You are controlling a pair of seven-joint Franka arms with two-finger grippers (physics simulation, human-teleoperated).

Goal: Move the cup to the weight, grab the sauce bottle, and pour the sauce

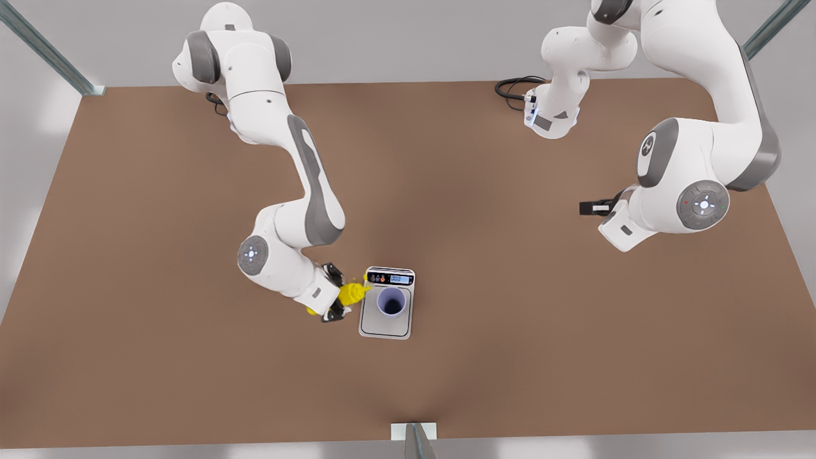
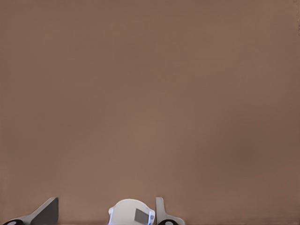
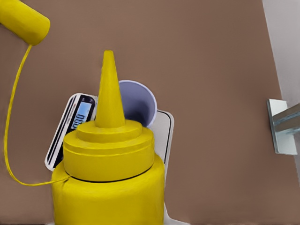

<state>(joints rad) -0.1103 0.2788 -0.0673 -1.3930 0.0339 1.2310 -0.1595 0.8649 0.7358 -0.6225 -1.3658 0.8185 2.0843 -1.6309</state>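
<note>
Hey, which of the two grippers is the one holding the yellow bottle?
The right gripper, on the front view's left beside the scale, is shut on the sauce bottle, tilted toward the cup. The left gripper waits apart, holding nothing.

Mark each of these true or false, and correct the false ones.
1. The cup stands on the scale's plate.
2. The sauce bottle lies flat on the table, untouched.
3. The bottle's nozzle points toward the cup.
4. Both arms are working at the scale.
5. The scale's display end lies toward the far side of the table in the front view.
1. True. The cup stands upright on the scale.
2. False. The right gripper holds the sauce bottle, tipped over beside the scale.
3. True. In the right wrist view the nozzle points at the cup.
4. False. The left gripper waits far off, over bare table.
5. True. The display sits at the far end.
</note>
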